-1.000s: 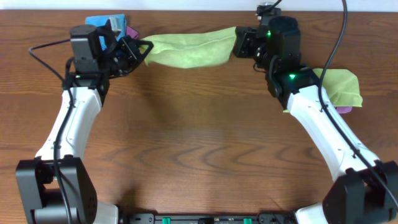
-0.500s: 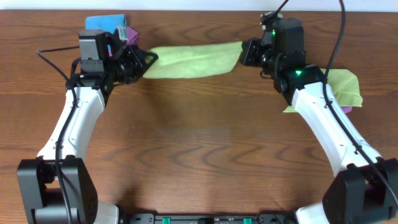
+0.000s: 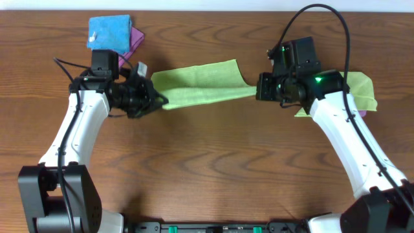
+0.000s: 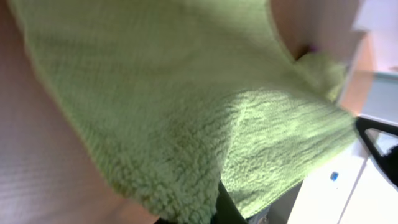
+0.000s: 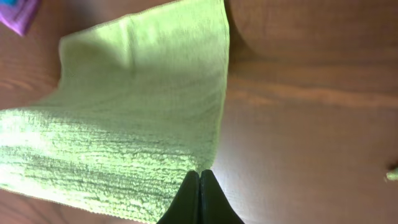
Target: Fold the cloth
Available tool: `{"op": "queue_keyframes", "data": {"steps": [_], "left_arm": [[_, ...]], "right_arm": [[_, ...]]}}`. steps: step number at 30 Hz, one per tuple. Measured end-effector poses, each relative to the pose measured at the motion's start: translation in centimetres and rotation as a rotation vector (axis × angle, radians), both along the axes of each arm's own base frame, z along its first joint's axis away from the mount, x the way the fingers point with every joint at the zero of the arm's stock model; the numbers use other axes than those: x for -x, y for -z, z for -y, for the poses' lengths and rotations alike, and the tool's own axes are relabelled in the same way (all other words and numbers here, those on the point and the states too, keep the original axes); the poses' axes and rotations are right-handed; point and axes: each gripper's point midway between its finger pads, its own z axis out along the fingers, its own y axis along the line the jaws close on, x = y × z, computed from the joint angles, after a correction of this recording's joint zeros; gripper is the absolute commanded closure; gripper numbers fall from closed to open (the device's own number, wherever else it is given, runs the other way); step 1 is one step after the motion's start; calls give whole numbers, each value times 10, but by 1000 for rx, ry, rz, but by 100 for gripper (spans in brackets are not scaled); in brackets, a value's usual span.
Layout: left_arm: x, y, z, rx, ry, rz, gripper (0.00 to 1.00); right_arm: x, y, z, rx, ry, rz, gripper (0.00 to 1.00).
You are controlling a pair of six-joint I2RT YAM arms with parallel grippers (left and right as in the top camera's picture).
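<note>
Overhead: the cloth point(image 3: 200, 83) hangs as a lime-green band between the two grippers, over the far half of the wooden table point(image 3: 207, 168). Its left end is at the left gripper point(image 3: 157, 100) and its right end at the right gripper point(image 3: 259, 90). Right wrist view: the right gripper point(image 5: 199, 186) has both fingers pressed together with no gap, pinching the near edge of the cloth point(image 5: 124, 112), which spreads away from them over the wood. Left wrist view: the cloth point(image 4: 186, 93) fills most of the frame and drapes over the left gripper point(image 4: 221, 208). Only a dark finger tip shows under the pile, so the gap itself is hidden, but the fabric is bunched at that tip and the overhead shows the end held there — read as clamped on the cloth. A bright blue cloth point(image 3: 108, 32) lies at the far left on a purple one point(image 3: 137, 37). A second lime-green cloth point(image 3: 362, 87) sits rumpled behind the right arm. Against the frame half a second back: both grippers have moved from the far edge toward the near side, carrying the cloth with them. The left gripper has drawn clear of the blue cloth — now fully exposed — and the band sits lower at both ends.
</note>
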Motion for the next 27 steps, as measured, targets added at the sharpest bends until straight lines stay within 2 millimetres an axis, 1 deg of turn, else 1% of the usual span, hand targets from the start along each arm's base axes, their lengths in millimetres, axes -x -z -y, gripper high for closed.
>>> {"op": "queue_keyframes", "data": {"steps": [2, 6, 8, 10, 13, 16, 19, 23, 27], "left_arm": [[16, 6, 0, -26, 42, -43, 94], [26, 9, -2, -52, 82, -58, 94], [29, 10, -2, -56, 92, -64, 94], [34, 11, -2, -63, 106, -73, 94], [44, 15, -1, -92, 140, -101, 94], [50, 18, 4, -117, 176, -103, 94], [59, 26, 8, -143, 208, -118, 94], [80, 45, 8, -170, 233, -185, 94], [97, 58, 7, -170, 241, -242, 94]], "right_arm": [[8, 4, 1, 10, -14, -34, 98], [17, 10, 0, 18, -32, -64, 98], [23, 19, 0, 24, -37, -87, 99], [33, 32, 2, 32, -41, -124, 98], [53, 52, 4, 38, -50, -182, 98], [69, 61, 8, 43, -50, -203, 98], [81, 62, 12, 45, -49, -202, 98], [97, 61, 14, 34, -53, -198, 98], [112, 64, 15, 21, -60, -220, 98]]}}
